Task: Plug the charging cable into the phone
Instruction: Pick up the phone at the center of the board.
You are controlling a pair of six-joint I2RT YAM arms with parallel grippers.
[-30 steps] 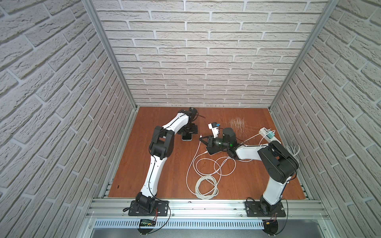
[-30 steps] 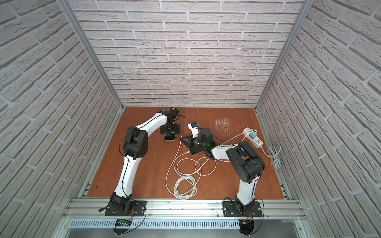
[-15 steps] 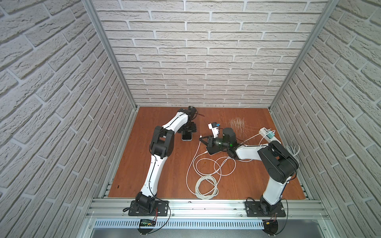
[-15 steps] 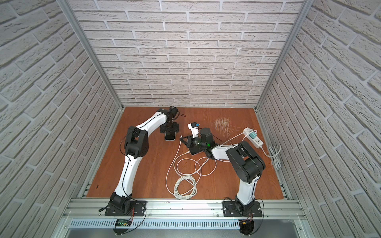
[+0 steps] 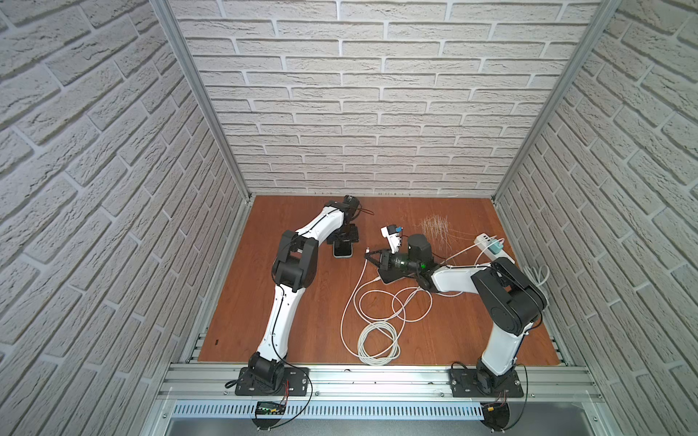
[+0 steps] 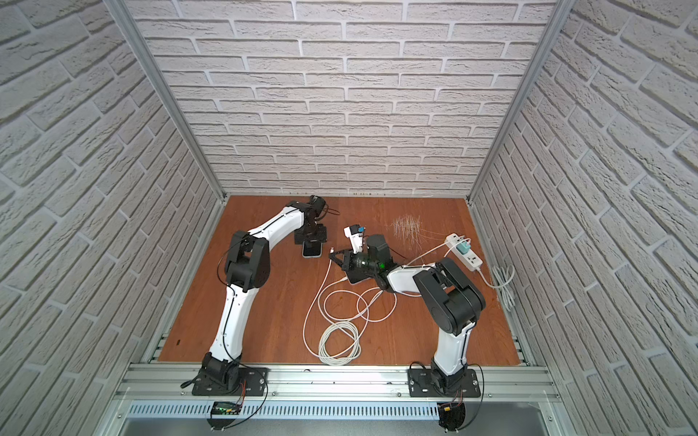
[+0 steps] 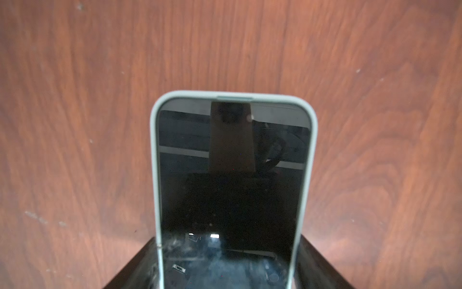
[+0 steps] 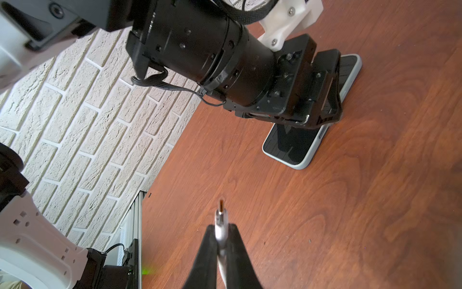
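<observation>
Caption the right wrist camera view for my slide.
Shut right gripper pinches the white charging-cable plug, short of the pale-cased black-screen phone that the left gripper straddles on the wooden table.

Both top views are bright and evenly lit from overhead, sharp throughout, with soft, faint shadows on the counter (image 5: 309, 321). In the left wrist view the phone (image 7: 232, 190) screen carries dim reflections and smears, and the grain is soft. In the right wrist view the plug (image 8: 221, 217) and jaws are out of focus.
</observation>
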